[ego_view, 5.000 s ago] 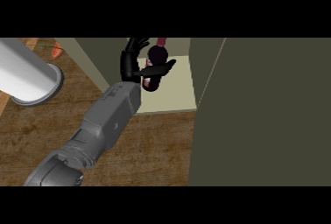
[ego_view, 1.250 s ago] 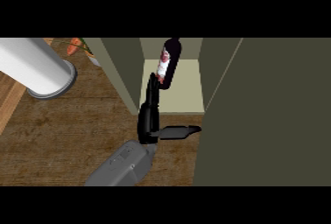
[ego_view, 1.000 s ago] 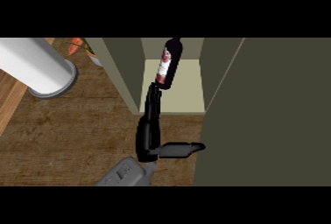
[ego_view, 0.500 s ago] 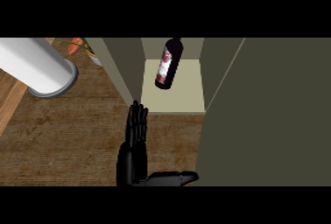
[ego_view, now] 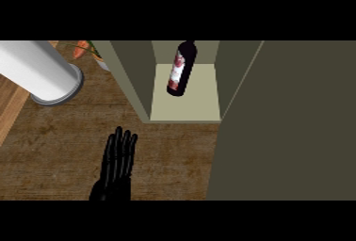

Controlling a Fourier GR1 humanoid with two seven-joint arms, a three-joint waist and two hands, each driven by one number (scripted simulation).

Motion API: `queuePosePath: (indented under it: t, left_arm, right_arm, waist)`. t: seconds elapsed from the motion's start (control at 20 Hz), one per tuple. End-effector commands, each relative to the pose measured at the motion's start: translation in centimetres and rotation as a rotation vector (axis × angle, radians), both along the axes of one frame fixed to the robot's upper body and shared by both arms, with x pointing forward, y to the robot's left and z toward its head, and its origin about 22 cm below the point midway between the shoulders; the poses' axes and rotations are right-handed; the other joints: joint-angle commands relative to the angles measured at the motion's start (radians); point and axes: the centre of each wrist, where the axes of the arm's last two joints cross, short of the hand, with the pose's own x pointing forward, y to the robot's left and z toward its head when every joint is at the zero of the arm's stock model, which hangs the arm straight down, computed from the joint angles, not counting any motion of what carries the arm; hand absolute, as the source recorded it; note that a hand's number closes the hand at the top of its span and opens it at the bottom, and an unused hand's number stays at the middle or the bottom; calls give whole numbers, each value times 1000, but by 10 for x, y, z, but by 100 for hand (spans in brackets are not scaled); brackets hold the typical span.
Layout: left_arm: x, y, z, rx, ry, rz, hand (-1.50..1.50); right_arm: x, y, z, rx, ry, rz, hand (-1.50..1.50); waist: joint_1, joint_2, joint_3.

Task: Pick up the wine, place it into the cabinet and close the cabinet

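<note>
A white cylinder (ego_view: 42, 75) is seen at far left. The left hand (ego_view: 117, 164) is held flat above the counter (ego_view: 55, 141), fingers straight, nothing grasped. The wine (ego_view: 179, 70) is set inside the cabinet (ego_view: 198, 101), up and right of that hand, its long axis running away, neck farthest. Nothing can be read on its label. The open door (ego_view: 292, 122), rightmost, is judged next to be swung shut.

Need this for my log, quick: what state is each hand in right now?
Left hand: open, fingers straight, holding nothing.
Right hand: not in view.
</note>
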Motion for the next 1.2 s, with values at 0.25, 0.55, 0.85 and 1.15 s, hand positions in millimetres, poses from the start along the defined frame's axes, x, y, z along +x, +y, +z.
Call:
queuePosePath:
  t: [0.25,0.55,0.85,1.15]
  left_arm:
    - [-30,63,19,35,-3,-88,-150]
    - [-17,82,12,35,-9,-43,-150]
    - [-18,105,23,17,-41,8,-150]
    - [-18,151,35,3,-55,52,-150]
  right_arm:
    - [-13,0,13,-24,-17,137,150]
    - [-32,12,-3,73,152,274,150]
    - [-55,25,-1,110,207,346,150]
    - [-59,49,5,-4,126,486,150]
  waist:
    - [6,0,-1]
    - [-4,0,-1]
    - [-7,-2,-1]
    - [-1,-4,-2]
